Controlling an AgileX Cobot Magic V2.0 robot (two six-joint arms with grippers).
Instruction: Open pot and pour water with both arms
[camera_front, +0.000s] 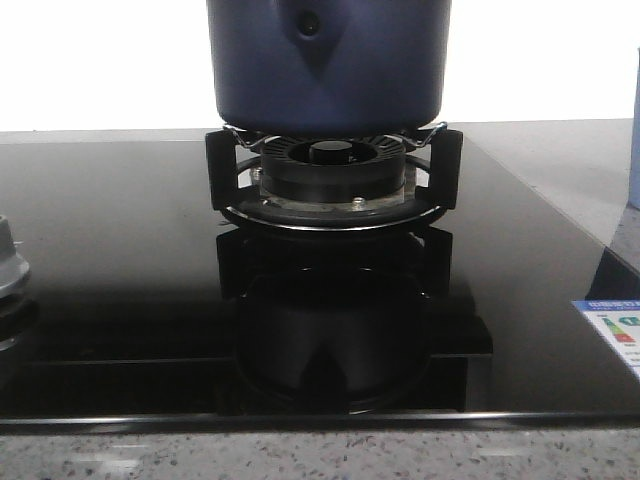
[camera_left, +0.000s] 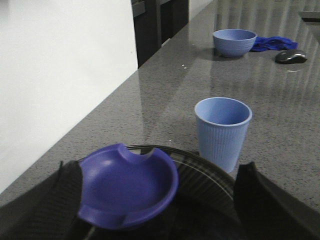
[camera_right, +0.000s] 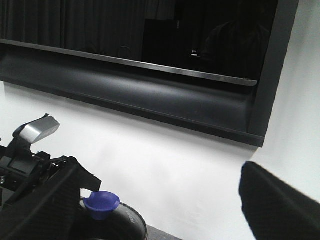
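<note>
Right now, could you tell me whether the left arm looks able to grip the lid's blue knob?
Probably yes: the blue knob sits between the left gripper's spread fingers, above the glass lid, with nothing blocking it.

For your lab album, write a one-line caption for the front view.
Dark blue pot sitting on the burner grate of a glossy black cooktop, no gripper in sight.
</note>
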